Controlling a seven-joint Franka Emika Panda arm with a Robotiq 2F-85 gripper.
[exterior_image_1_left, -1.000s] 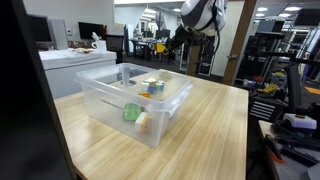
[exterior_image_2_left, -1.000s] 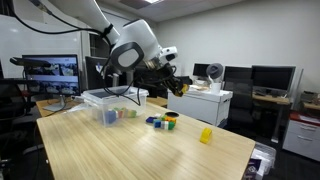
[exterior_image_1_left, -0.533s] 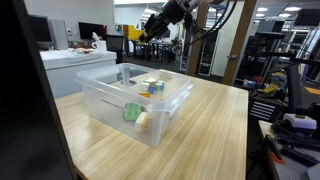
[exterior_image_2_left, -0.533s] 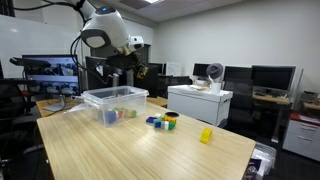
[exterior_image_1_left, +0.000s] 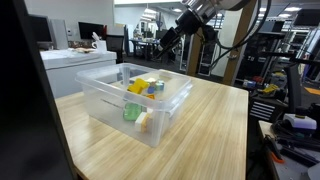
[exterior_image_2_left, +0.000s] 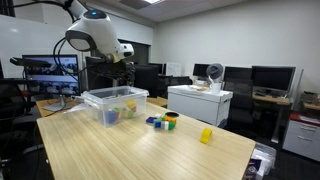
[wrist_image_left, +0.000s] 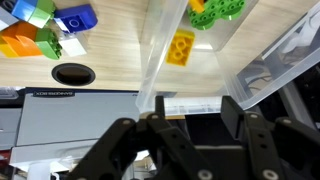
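A clear plastic bin (exterior_image_1_left: 110, 100) (exterior_image_2_left: 100, 97) stands on the wooden table and holds several toy blocks. A yellow block (exterior_image_1_left: 139, 85) (wrist_image_left: 181, 47) is falling into it above a green one (wrist_image_left: 215, 10). My gripper (exterior_image_1_left: 166, 38) (exterior_image_2_left: 124, 72) hangs above the bin's far side. In the wrist view the gripper (wrist_image_left: 196, 108) is open, its fingers (wrist_image_left: 234, 112) apart with nothing between them, and the bin's clear wall (wrist_image_left: 160, 50) runs below it.
Outside the bin, a cluster of coloured blocks (exterior_image_2_left: 158, 122) (wrist_image_left: 40, 30) and a black ring (wrist_image_left: 72, 73) lie on the table. A lone yellow block (exterior_image_2_left: 206, 135) sits farther along. Desks, monitors and a white cabinet (exterior_image_2_left: 200, 102) surround the table.
The arm swung in over the bin and the gripper opened wider. The yellow block it carried is now dropping into the bin.
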